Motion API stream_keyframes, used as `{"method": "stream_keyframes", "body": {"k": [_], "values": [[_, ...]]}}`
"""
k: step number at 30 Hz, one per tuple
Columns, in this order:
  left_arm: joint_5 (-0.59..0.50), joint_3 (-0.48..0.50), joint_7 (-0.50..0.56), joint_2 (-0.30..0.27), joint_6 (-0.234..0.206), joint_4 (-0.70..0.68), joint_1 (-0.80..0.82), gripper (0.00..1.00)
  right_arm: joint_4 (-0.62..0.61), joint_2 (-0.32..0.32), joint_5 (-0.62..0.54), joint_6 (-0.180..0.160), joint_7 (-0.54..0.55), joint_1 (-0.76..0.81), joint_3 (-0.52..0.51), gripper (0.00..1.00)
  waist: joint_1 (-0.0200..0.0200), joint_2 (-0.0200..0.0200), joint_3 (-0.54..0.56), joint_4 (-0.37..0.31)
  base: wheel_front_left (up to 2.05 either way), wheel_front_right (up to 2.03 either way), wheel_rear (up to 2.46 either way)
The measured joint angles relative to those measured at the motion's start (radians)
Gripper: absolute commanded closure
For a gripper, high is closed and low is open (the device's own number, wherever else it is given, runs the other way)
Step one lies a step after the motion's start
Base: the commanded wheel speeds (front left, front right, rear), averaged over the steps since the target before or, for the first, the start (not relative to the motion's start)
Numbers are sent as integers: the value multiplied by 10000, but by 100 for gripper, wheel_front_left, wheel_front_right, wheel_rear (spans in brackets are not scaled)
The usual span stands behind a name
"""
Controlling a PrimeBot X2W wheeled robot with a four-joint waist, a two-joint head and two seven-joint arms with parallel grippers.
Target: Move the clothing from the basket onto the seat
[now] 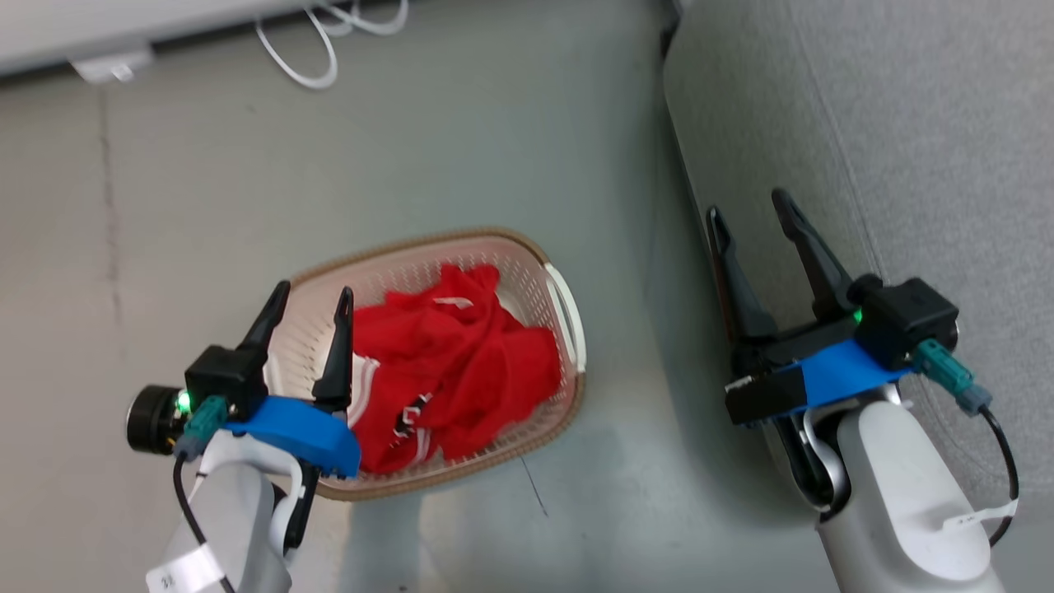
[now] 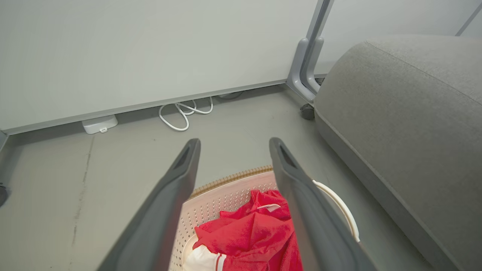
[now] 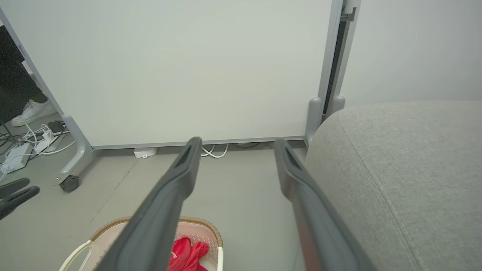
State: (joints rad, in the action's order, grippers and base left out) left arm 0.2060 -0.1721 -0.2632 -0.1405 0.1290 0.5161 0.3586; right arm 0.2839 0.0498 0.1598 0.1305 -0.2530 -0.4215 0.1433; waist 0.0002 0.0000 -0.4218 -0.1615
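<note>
The cream perforated basket (image 1: 560, 325) with a brown rim stands on the floor, and crumpled red clothing (image 1: 461, 362) with white striped panels fills it. My left gripper (image 1: 313, 290) hovers open over the basket's left rim, with nothing between its fingers. The left wrist view looks down past that gripper (image 2: 234, 143) at the clothing (image 2: 248, 233) and the basket (image 2: 214, 203). My right gripper (image 1: 748, 204) stands open and empty at the rounded left edge of the grey seat (image 1: 930, 140). In the right wrist view, the gripper (image 3: 237, 142) is above the floor, the basket (image 3: 199, 229) lower left, the seat (image 3: 406, 169) to the right.
A white partition on castor feet (image 2: 307, 111) runs along the back, with a looped white cable (image 2: 184, 113) and a small white box (image 2: 99, 124) at its base. In the right wrist view a person's white shoe (image 3: 32, 111) and more cables lie at far left.
</note>
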Motion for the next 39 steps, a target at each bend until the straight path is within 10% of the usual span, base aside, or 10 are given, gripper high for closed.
{"method": "stream_keyframes", "body": {"k": [17, 38, 39], "values": [[123, -2819, 382, -1363, 4, 2834, 2368, 0, -805, 8, 1358, 2, -86, -965, 869, 0, 0, 0, -3203, -1509, 0, 0, 0], [247, -2573, 842, -2102, -761, 4479, 3661, 0, -1300, 8, 2328, 2, -92, -1097, 1524, 0, -1, 0, -4746, -2874, 0, 0, 0], [274, -2573, 842, -2098, -767, 4514, 3677, 50, -1310, 8, 2351, 2, -92, -1097, 1524, 0, -1, 0, -4747, -2874, 0, 0, 0]]}}
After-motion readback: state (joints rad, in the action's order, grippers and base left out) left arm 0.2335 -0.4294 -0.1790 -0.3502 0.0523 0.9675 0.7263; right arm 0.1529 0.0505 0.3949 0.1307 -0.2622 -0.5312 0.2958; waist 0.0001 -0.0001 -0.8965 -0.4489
